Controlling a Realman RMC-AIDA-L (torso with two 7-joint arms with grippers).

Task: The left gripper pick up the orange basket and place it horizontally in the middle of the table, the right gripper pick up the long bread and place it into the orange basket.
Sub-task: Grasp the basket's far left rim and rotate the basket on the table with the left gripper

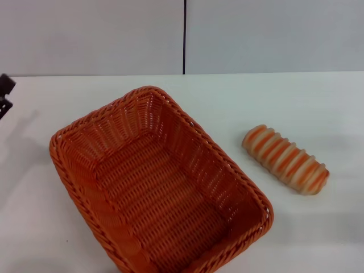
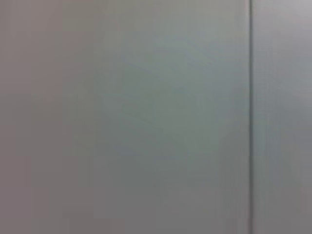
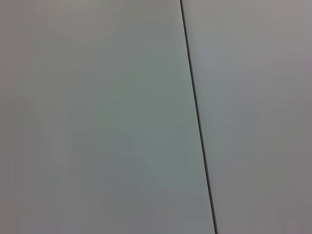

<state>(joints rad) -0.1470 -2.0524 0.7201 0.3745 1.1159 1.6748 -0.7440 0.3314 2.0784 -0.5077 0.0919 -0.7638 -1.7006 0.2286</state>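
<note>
The left gripper (image 1: 5, 94) barely shows at the table's (image 1: 318, 102) left edge; whether it is open is unclear. The right gripper is unseen. The orange basket (image 1: 156, 182) sits angled mid-table, probably light and stiff; grasp its rim. The long bread (image 1: 285, 159) lies just right.

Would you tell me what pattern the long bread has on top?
Tan with orange cross stripes; the long bread shows best in the head view.
</note>
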